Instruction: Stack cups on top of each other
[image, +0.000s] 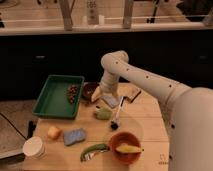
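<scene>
The dark reddish-brown round cup (89, 92) stands on the wooden table (145, 125), just right of the green tray. The pale green tapered cup (103, 114) is on the table a little in front of it, apart from it and seemingly on its side. My gripper (98, 96) hangs down from the white arm (145, 80). It is at the right edge of the dark cup and just above and behind the green cup. The arm's wrist hides part of the dark cup.
A green tray (52, 97) with dark grapes (73, 93) is at the left. A black-and-white brush (117, 117) lies right of the green cup. An orange-brown bowl (125, 148) holding a yellow item, a green pepper (94, 150), a blue sponge (75, 136), an orange fruit (54, 132) and a white cup (34, 147) line the front.
</scene>
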